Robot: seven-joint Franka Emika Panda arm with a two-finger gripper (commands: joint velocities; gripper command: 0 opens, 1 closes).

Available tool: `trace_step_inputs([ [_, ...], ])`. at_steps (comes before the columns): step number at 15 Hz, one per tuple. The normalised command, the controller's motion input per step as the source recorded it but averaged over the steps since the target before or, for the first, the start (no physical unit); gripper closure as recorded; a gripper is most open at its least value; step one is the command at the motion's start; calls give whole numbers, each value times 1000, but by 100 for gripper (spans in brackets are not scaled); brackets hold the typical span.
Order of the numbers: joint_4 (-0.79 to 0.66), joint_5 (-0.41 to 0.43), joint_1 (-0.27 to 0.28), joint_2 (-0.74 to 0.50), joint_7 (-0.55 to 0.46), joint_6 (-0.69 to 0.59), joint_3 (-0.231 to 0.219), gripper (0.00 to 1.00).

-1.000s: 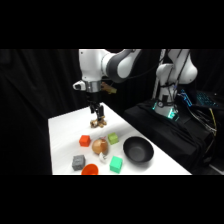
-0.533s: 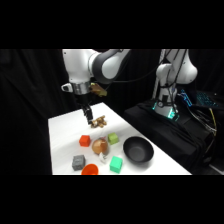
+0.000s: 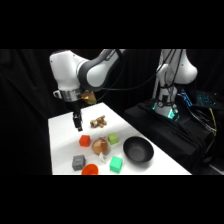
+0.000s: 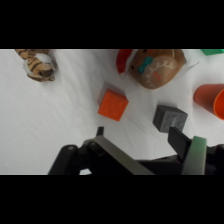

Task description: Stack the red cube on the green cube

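So the white table (image 3: 62,131) is taking up most of the lower side view, and the white arm (image 3: 82,72) is reaching in from the upper right and hanging over the table's far-left part. The black bowl (image 3: 138,150) is sitting on the right side of the table, well apart from the rest. The brown round toy (image 3: 100,146) is sitting in the middle of the cluster; in the wrist view (image 4: 156,67) it's showing teal and white markings. The gripper (image 3: 78,126) is hovering above the table just up-left of the red cube (image 3: 84,141), not touching it. In the wrist view the fingers are standing apart with nothing between them, and the red cube (image 4: 113,105) is lying flat on the table just ahead of them. The red-orange dish (image 3: 90,170) is sitting at the near edge, with the grey cube (image 3: 78,162) just beside it. The green cube (image 3: 116,164) is sitting near the front, right of the dish and well apart from the red cube. The lime cube (image 3: 113,138) is sitting just right of the brown toy. The little striped tiger figure (image 3: 98,121) is lying further back.
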Motion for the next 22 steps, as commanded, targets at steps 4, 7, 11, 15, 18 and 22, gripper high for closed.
trace_step_inputs([
  [4, 205, 126, -6, 197, 232, 87, -43, 0],
  [7, 102, 139, -8, 163, 178, 183, -43, 0],
  [11, 72, 165, -14, 157, 139, 226, -34, 0],
  [15, 42, 156, -2, 123, 112, 215, -33, 0],
  [18, -19, 142, 31, 66, 107, 198, -35, 0],
  [22, -64, 129, 46, 28, 83, 199, -39, 0],
])
